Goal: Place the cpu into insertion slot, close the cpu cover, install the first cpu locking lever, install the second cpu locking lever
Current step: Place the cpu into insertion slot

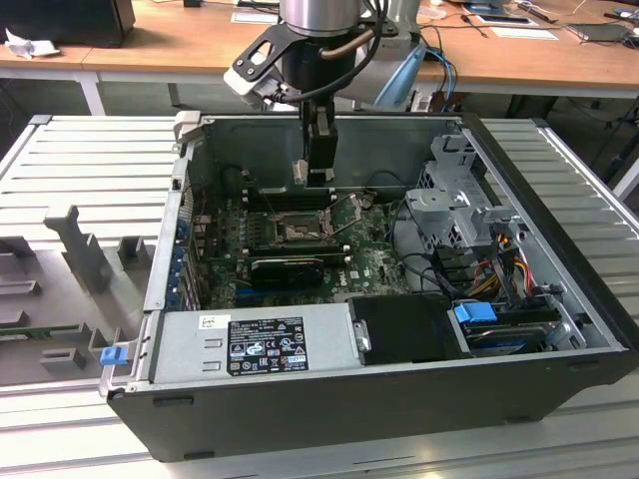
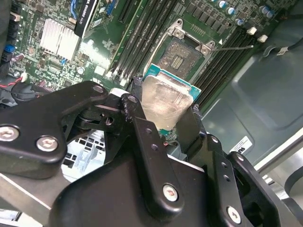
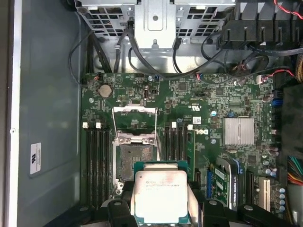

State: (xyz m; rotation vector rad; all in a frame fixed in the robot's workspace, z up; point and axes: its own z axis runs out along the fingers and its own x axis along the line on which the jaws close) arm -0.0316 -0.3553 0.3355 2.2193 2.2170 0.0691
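A ribbed grey metal table [image 1: 90,160] carries an open computer case [image 1: 379,399], with wooden desks [image 1: 150,45] across the top of the exterior view. The gripper [image 1: 319,178] hangs in the upper middle of that view above the green board [image 1: 369,261] inside the case. In the first wrist view its black fingers [image 3: 118,208] are clenched on the edges of the cpu [image 3: 161,194], held in the air near the insertion slot [image 3: 135,161], which lies bare with the cpu cover [image 3: 135,111] swung open.

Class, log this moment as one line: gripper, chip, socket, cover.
gripper: shut on chip | chip: unseated, near socket | socket: empty | cover: open
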